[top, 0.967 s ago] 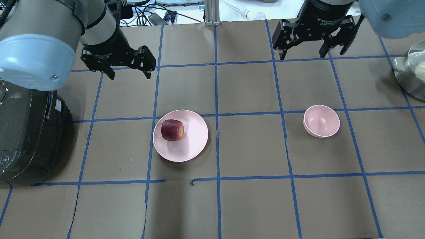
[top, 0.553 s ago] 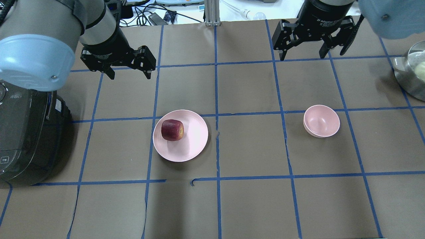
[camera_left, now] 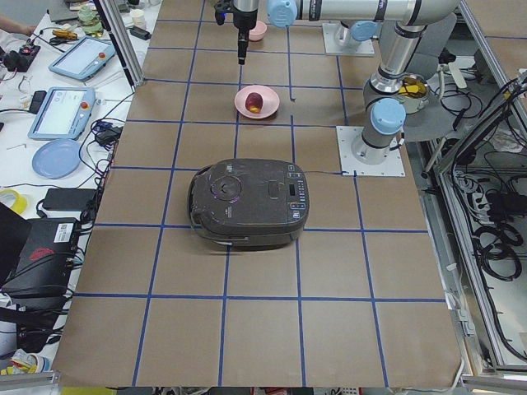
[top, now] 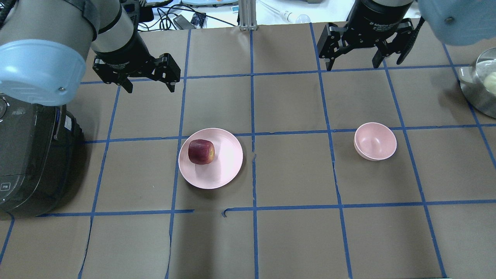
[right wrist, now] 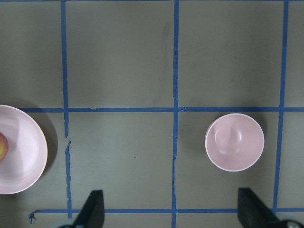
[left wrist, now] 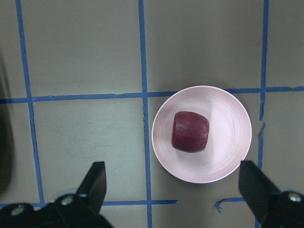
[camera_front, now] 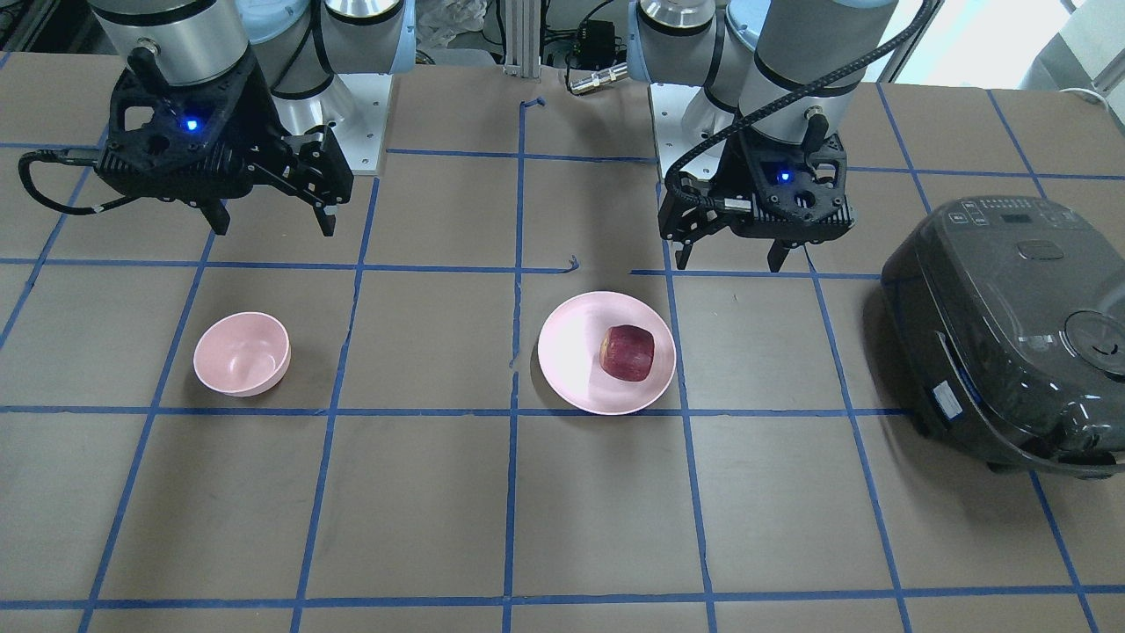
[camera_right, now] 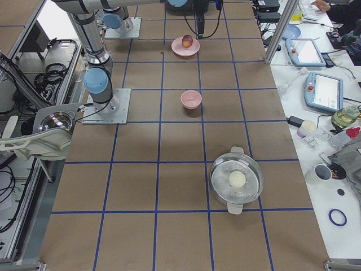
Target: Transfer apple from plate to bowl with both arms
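A dark red apple (top: 201, 151) sits on the left part of the pale pink plate (top: 226, 162), left of the table's centre. It also shows in the front view (camera_front: 627, 352) and the left wrist view (left wrist: 190, 131). The small pink bowl (top: 375, 140) stands empty to the right and shows in the right wrist view (right wrist: 234, 141). My left gripper (top: 150, 90) hangs open and empty, high above the table, behind and left of the plate. My right gripper (top: 352, 68) hangs open and empty, high and behind the bowl.
A dark rice cooker (top: 31, 155) stands at the table's left edge, close to the left arm. A steel pot (top: 478, 89) holding a pale round thing stands at the right edge. Blue tape lines grid the brown table cover.
The left arm has shifted very slightly to the left. The right arm, apple, plate and bowl have not moved.
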`<action>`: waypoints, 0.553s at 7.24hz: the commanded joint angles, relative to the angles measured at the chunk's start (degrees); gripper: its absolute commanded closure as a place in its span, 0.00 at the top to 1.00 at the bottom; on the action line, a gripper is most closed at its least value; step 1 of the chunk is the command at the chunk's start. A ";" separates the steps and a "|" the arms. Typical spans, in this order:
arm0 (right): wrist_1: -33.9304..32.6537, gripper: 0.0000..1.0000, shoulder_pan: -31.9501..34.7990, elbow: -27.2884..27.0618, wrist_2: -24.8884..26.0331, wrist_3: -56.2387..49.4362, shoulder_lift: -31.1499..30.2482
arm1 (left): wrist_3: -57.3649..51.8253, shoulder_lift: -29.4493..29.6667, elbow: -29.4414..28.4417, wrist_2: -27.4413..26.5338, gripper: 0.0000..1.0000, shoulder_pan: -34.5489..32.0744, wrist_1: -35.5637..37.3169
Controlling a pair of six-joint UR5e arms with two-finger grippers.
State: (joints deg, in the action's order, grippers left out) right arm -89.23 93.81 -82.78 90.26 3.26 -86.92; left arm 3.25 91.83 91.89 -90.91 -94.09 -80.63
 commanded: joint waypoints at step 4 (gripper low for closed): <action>0.02 1.00 0.06 -0.01 0.00 0.08 -0.09 | 0.52 1.68 1.44 -0.15 1.00 -0.65 0.82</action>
State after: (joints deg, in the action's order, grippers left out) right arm -89.23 93.79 -82.79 90.26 3.32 -86.95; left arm 3.59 92.92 92.64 -91.05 -94.67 -80.02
